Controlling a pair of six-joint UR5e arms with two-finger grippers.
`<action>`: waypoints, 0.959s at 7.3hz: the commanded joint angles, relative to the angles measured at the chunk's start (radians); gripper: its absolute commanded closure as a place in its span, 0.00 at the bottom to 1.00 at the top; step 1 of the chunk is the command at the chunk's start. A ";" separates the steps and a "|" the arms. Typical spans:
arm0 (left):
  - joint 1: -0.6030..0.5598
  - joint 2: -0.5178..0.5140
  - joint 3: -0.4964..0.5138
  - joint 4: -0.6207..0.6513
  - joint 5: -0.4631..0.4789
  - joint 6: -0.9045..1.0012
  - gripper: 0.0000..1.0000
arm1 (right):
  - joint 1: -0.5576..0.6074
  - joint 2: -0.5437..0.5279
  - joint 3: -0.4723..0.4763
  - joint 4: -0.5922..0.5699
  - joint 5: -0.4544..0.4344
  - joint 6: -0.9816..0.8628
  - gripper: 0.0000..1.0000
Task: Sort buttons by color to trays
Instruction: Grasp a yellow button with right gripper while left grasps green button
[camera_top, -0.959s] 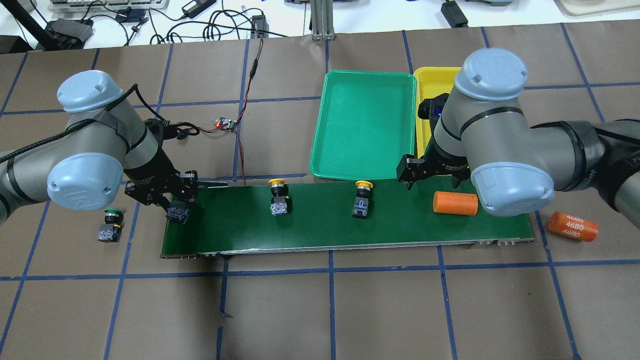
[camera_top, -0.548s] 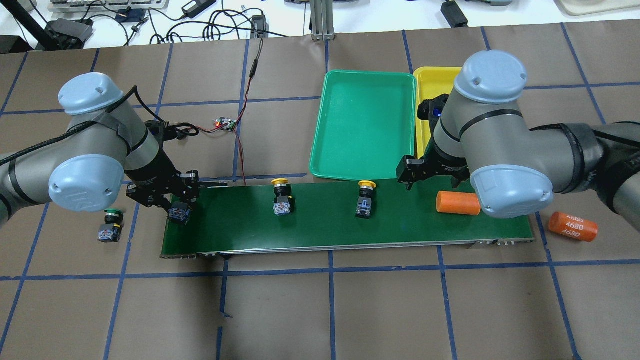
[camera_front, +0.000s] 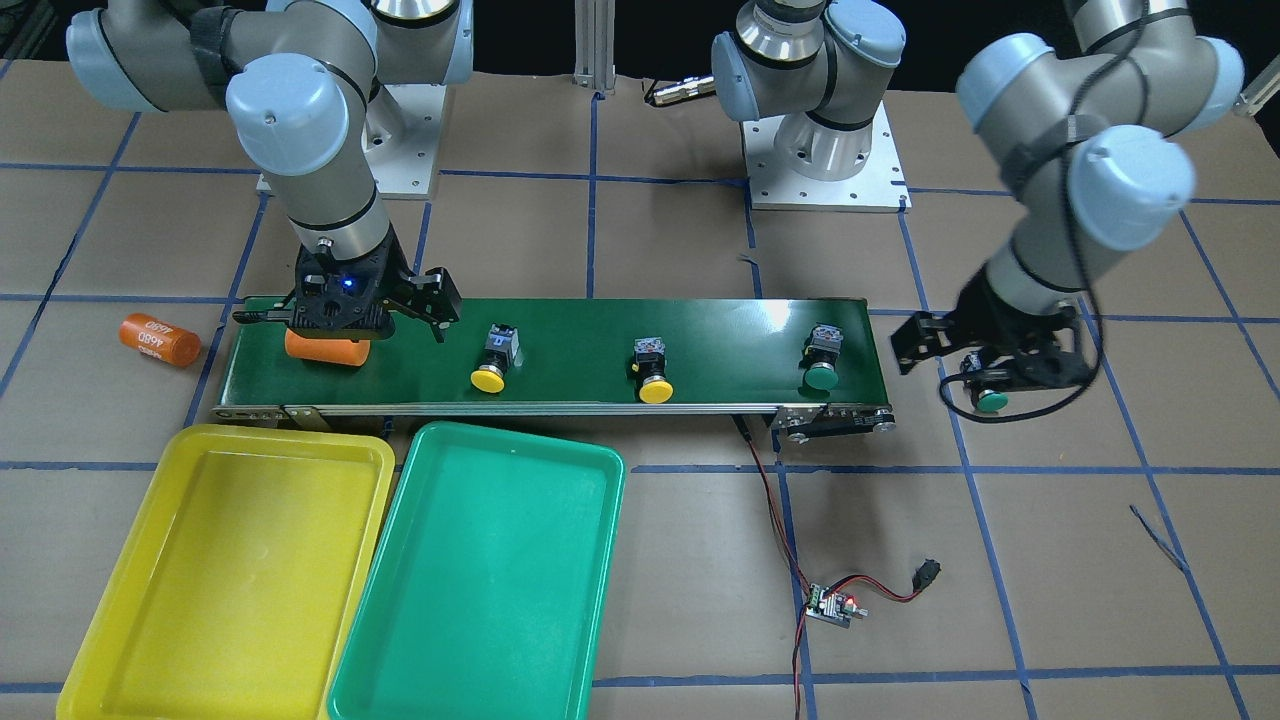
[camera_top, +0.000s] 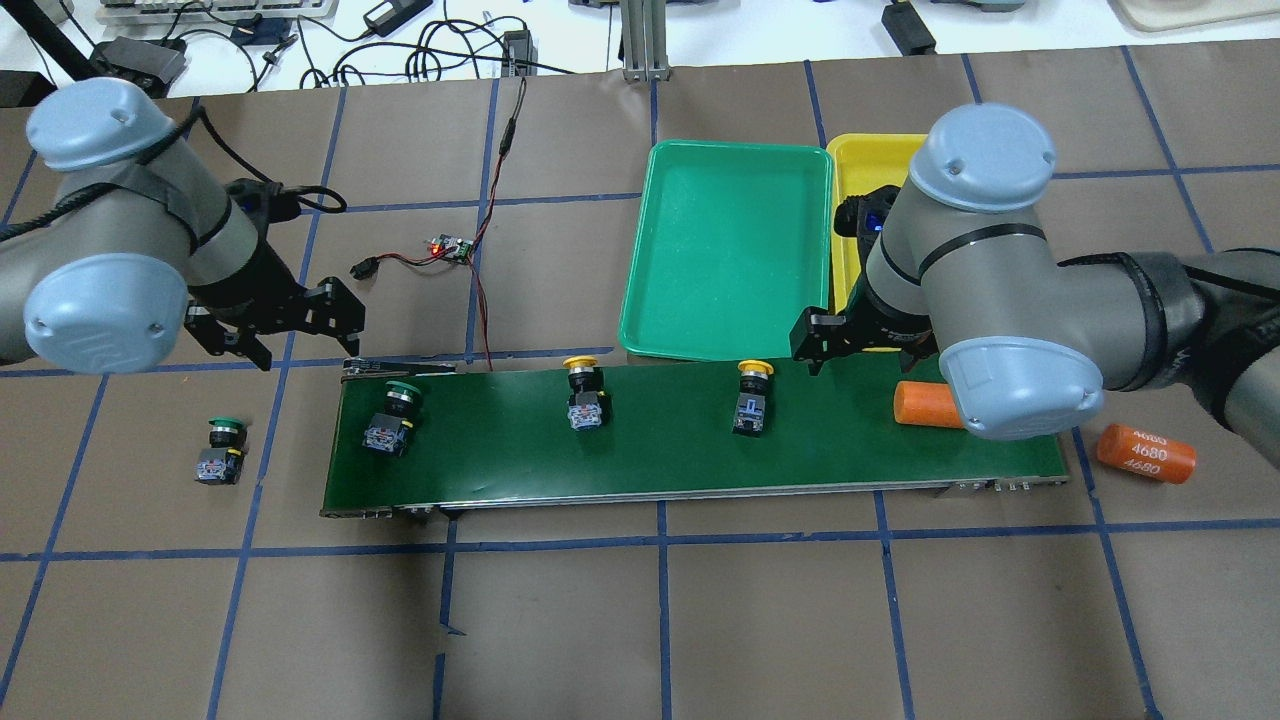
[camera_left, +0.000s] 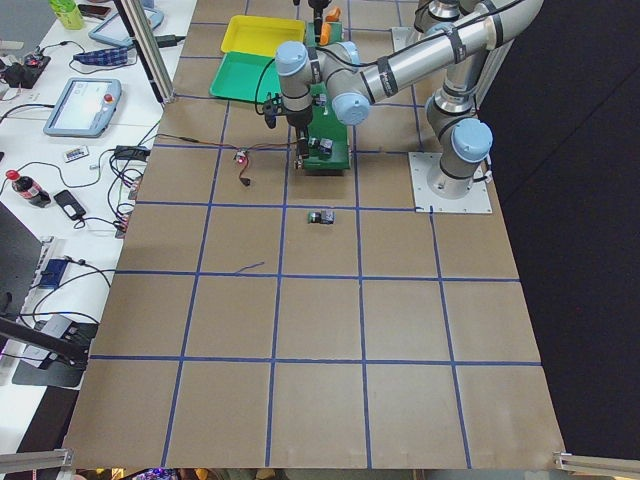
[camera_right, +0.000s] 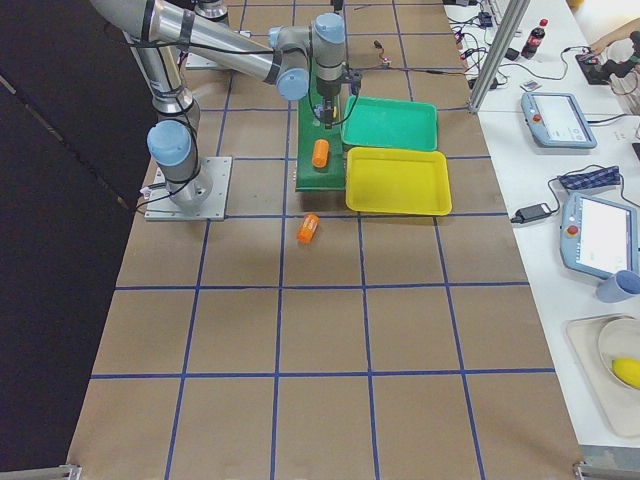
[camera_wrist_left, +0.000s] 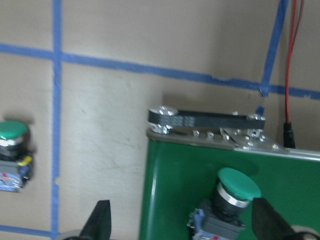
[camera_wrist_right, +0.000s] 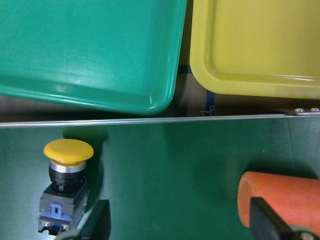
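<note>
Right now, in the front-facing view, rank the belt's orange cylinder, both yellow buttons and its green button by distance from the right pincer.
1. orange cylinder, partly under the right pincer.
2. near yellow button, next along the conveyor belt.
3. mid-belt yellow button.
4. green button, at the belt's far end.

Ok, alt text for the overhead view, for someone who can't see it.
A green belt carries a green button, two yellow buttons and an orange cylinder. Open left gripper and right gripper hover near its ends; green tray and yellow tray lie beyond.

Table (camera_top: 660, 620): conveyor (camera_top: 660, 450), green tray (camera_top: 730, 250), yellow tray (camera_top: 868, 165)
</note>
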 joint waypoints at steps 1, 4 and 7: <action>0.167 -0.033 -0.016 0.009 0.009 0.281 0.00 | 0.048 0.001 0.057 -0.109 0.000 0.034 0.02; 0.209 -0.090 -0.163 0.230 0.012 0.387 0.00 | 0.094 0.024 0.086 -0.174 0.003 0.135 0.00; 0.280 -0.160 -0.169 0.237 0.001 0.468 0.02 | 0.111 0.047 0.089 -0.177 -0.003 0.123 0.03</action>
